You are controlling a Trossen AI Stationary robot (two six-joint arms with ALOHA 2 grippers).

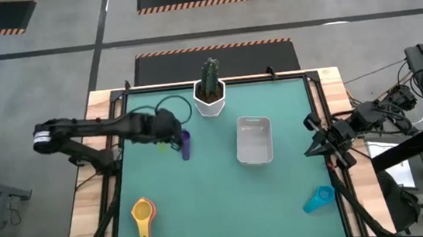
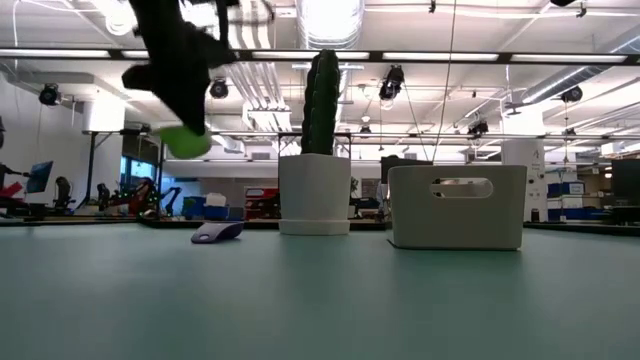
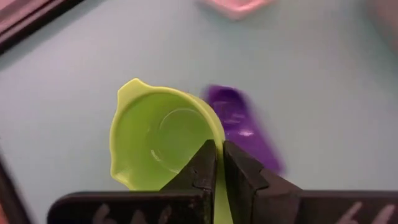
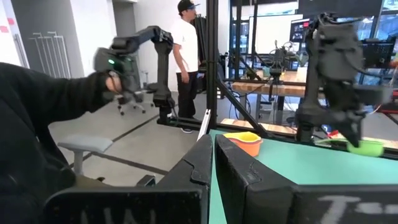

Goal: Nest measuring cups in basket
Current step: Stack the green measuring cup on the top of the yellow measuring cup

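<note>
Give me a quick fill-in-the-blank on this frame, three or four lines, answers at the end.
1. The left tool is shut on the handle of the ____ cup, held above the table.
2. The purple cup lies on the mat between the left tool and the ____.
3. The yellow cup is nested in an ____ one.
4. The teal cup lies nearest the ____ arm.

Missing words: green; basket; orange; right

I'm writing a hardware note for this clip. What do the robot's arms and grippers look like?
Both arms are dark, near black, built of jointed segments. The left arm carries a pale band near its base end. Each gripper, left gripper and right gripper, has two dark wedge-shaped fingers on a black crossbar bearing faint pale marks. Black cables bunch by the right arm.
</note>
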